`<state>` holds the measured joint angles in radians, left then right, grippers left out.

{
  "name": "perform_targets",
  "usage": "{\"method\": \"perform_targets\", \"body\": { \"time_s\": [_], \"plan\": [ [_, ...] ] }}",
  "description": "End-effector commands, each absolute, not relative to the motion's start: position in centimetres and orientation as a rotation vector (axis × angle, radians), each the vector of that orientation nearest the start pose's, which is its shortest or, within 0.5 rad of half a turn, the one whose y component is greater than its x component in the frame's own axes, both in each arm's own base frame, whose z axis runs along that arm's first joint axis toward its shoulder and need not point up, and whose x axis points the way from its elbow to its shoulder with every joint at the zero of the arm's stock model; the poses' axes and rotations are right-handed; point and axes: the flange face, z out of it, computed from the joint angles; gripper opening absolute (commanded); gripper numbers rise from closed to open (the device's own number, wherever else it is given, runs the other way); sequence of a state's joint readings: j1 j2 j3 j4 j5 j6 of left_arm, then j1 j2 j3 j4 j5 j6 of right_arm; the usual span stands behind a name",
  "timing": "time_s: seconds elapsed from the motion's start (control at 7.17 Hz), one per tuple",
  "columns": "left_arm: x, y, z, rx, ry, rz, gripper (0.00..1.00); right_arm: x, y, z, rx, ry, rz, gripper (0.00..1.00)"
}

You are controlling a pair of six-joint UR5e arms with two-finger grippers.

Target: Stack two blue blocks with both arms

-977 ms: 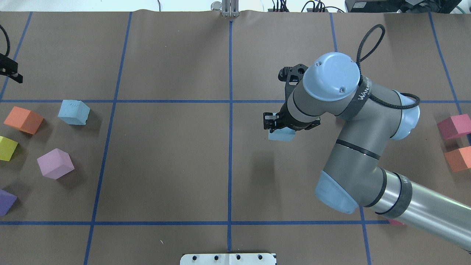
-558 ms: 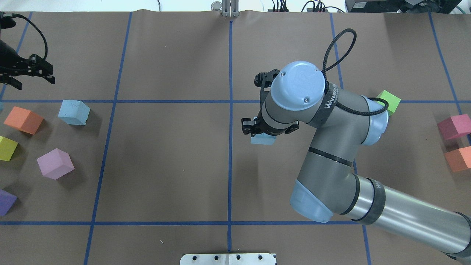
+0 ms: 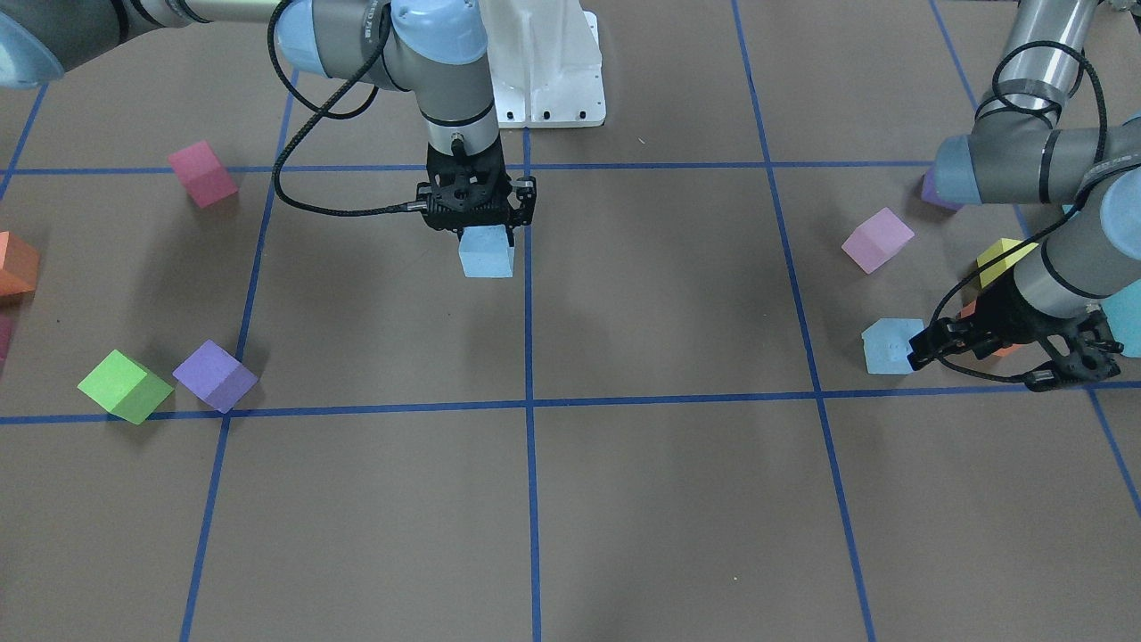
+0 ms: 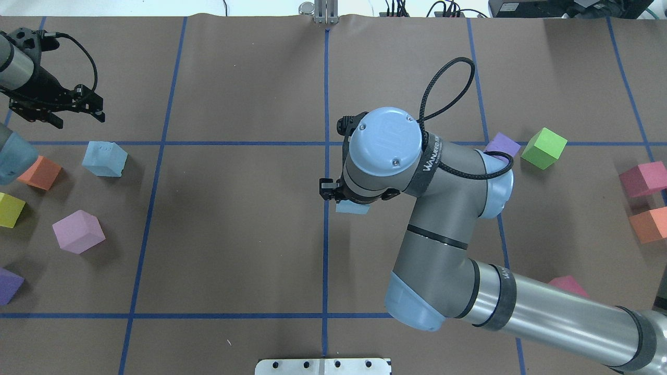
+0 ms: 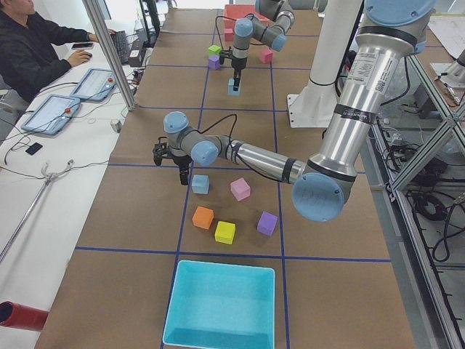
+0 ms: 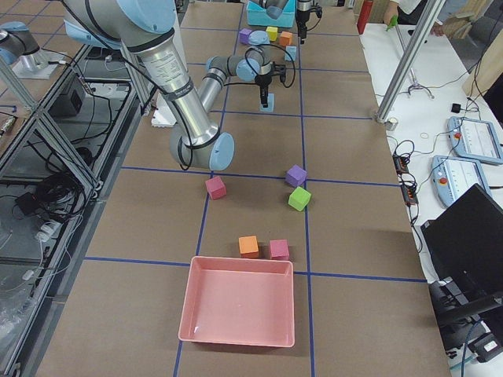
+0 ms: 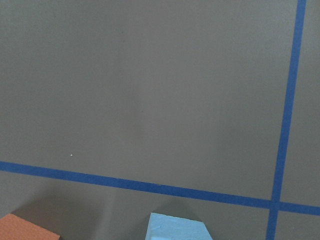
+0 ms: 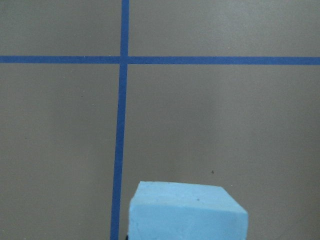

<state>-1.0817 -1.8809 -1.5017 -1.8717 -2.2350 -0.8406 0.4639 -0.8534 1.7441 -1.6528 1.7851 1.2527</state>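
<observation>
My right gripper (image 3: 484,234) is shut on a pale blue block (image 3: 487,252) and holds it low over the table, just right of the centre blue line in the overhead view (image 4: 352,207). The block fills the bottom of the right wrist view (image 8: 187,212). The second blue block (image 4: 104,159) sits on the table at the far left. My left gripper (image 4: 81,121) is open and empty, hovering just beyond this block, which also shows at the front view's right (image 3: 891,346). The left wrist view shows its top edge (image 7: 175,227).
Orange (image 4: 39,173), yellow (image 4: 10,209), pink (image 4: 78,230) and purple (image 4: 9,285) cubes lie near the left block. Green (image 4: 543,148), violet (image 4: 502,145), magenta (image 4: 643,178) and orange (image 4: 649,224) cubes lie on the right. A turquoise bin (image 5: 221,305) and a pink bin (image 6: 240,310) stand at the table's ends.
My right arm has carried its blue block leftward to the centre line. My left gripper has come in from the left edge and moved right, toward the other blue block.
</observation>
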Motion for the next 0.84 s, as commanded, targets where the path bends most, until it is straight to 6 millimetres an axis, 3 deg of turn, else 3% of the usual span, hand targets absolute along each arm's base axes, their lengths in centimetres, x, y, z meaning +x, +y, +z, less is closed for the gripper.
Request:
{"method": "perform_targets", "body": {
  "time_s": [0.0, 0.42, 0.7],
  "plan": [
    [24.7, -59.4, 49.0, 0.017, 0.815, -0.153, 1.00, -56.2, -38.8, 17.5, 0.116, -0.807, 0.044, 0.62],
    [25.1, -59.0, 49.5, 0.014, 0.809, -0.133, 1.00, -57.3, -38.0, 18.0, 0.106, -0.799, 0.024, 0.62],
    [26.8, -58.0, 50.1, 0.013, 0.804, -0.065, 1.00, -57.5, -37.8, 18.1, 0.104, -0.796, 0.022, 0.63]
  ]
}}
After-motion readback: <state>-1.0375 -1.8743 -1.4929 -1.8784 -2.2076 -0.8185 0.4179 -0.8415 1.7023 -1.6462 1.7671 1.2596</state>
